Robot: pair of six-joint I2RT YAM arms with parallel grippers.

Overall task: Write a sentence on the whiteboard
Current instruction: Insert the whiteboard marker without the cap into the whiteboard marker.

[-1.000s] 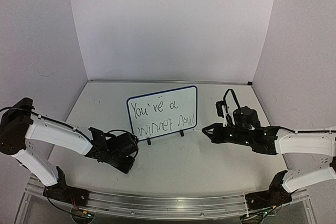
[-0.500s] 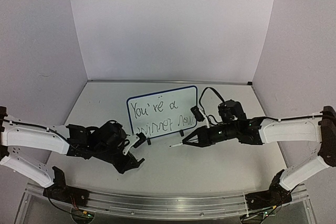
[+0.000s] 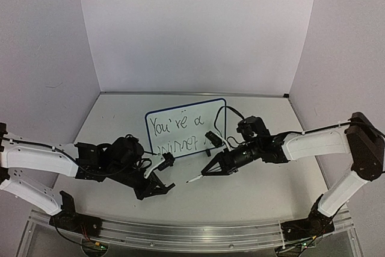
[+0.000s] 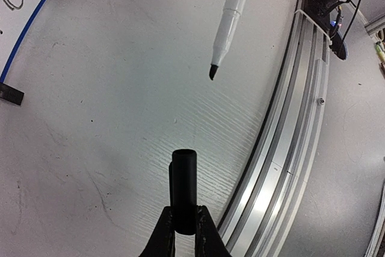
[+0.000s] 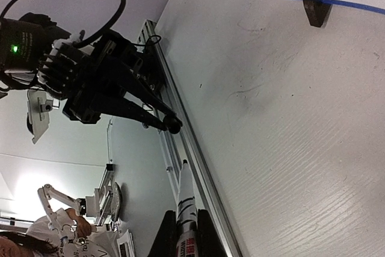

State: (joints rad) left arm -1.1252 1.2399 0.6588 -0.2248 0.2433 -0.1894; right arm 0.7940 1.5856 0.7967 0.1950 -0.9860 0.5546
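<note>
Small blue-framed whiteboard [image 3: 194,112] bearing the black handwritten sentence [image 3: 180,133] stands mid-table; before it, left gripper [image 4: 183,224] pinching a black marker cap [image 4: 183,191] faces right gripper [image 5: 186,227] clamping a slim black-and-white marker [image 4: 228,22], whose bare tip, if misaligned, could miss and streak the white table [image 3: 252,197].

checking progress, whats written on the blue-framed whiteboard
Black handwritten lettering in two slanted rows on the white blue-framed board, "You're a" on top; the lower row's end is hidden behind the right arm.
</note>
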